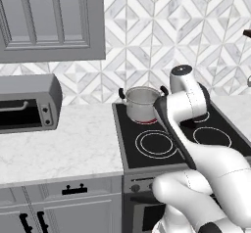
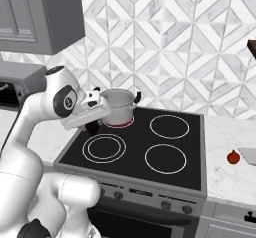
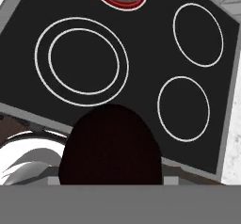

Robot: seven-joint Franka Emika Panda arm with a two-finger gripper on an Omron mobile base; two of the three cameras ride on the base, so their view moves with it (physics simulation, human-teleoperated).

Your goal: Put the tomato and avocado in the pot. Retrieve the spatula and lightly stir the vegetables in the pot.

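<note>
The jaws are pinching a dark oval avocado (image 3: 110, 145) above the black stovetop (image 2: 195, 132), near the shiny steel pot with 2 black handles (image 2: 118, 107). It is probably firm, slippery; gripping its widest middle suits.

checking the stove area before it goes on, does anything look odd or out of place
Nothing looks spilled or askew. The pot stands upright on the rear left burner, whose ring glows red beneath it. The tomato lies apart on the counter right of the stove. A dark rounded thing sits in the end effector.
</note>
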